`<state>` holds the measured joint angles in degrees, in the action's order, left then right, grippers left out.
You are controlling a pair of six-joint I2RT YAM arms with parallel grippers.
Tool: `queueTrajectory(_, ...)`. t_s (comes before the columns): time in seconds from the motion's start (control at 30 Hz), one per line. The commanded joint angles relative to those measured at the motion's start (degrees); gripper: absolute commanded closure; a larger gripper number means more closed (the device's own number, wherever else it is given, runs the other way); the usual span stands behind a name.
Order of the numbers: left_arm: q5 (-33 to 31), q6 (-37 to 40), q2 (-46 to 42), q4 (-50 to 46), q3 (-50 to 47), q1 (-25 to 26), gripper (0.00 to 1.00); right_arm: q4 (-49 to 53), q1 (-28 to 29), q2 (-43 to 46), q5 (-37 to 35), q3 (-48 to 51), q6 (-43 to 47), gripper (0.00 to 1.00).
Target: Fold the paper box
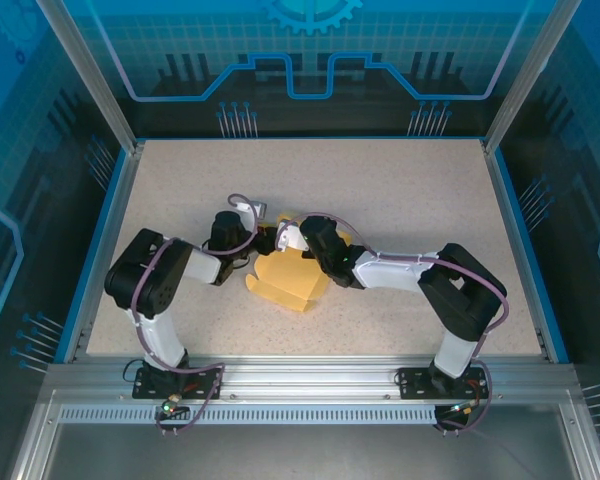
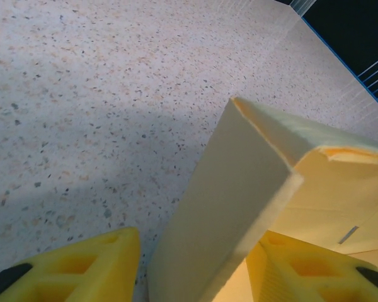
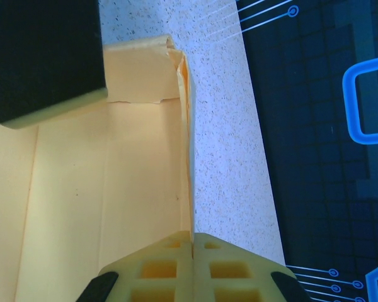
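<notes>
Paper box (image 1: 288, 282) sits mid-table, slightly left of centre in the top view. It is part-formed, with both arms meeting over its upper edge.

Right gripper (image 3: 192, 242): fingers pressed together on the thin raised side wall, which runs up the frame from between the tips. So it is clamped on the box wall.

Left gripper (image 2: 195, 239): yellow fingers (image 2: 82, 264) sit either side of a thick folded wall panel standing on the speckled table (image 1: 410, 200). They are just straddling it, not squeezing. Can't tell if they are closing.

Step, my read: holding one wall while the other is folded or tucked in.

Risks:
- The wall's far corner (image 3: 173, 53) already looks crumpled. More pull from the right pinch could tear or crease it there.
- If the arms move against each other, the thin card may buckle mid-panel.
- If the left grip is loose, the panel could spring back open.
- The light box could skid on the table when pushed.
</notes>
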<state>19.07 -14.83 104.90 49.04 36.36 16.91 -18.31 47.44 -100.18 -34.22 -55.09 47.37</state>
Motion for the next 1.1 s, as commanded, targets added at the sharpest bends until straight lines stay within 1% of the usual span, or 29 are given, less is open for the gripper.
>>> queueTrajectory(0.0, -1.2, 3.3, 1.3, -1.5, 2.1, 1.0, 0.56, 1.1, -0.6, 1.1, 0.6, -1.7, -1.2, 1.00)
queueTrajectory(0.1, -2.8, 4.3, 1.5, -2.3, 2.7, 1.6, 0.59, 1.1, -0.6, 0.9, 0.7, -1.9, -1.2, 1.00)
queueTrajectory(0.37, -6.1, 6.4, 1.4, -3.6, 3.6, 2.6, 0.72, 1.0, -0.8, 1.0, 1.2, -2.0, -1.7, 1.00)
queueTrajectory(0.5, -8.9, 7.6, 0.9, -5.0, 3.9, 3.5, 0.78, 1.0, -0.9, 1.3, 1.3, -2.0, -2.2, 1.00)
queueTrajectory(0.63, -12.1, 9.1, -0.3, -5.7, 3.4, 4.5, 0.82, 1.2, -1.1, 1.4, 1.7, -2.1, -2.9, 1.00)
queueTrajectory(0.77, -14.1, 9.8, -1.8, -5.8, 2.6, 4.9, 0.85, 1.2, -1.1, 1.6, 1.7, -2.1, -3.5, 1.00)
queueTrajectory(0.87, -14.8, 10.2, -3.1, -5.5, 1.8, 5.2, 0.87, 1.1, -1.1, 2.1, 1.8, -1.9, -4.2, 0.95)
queueTrajectory(1.07, -14.6, 9.8, -5.3, -4.6, 0.2, 5.3, 0.88, 2.1, -1.0, 4.9, 3.2, -1.7, -8.0, 0.72)
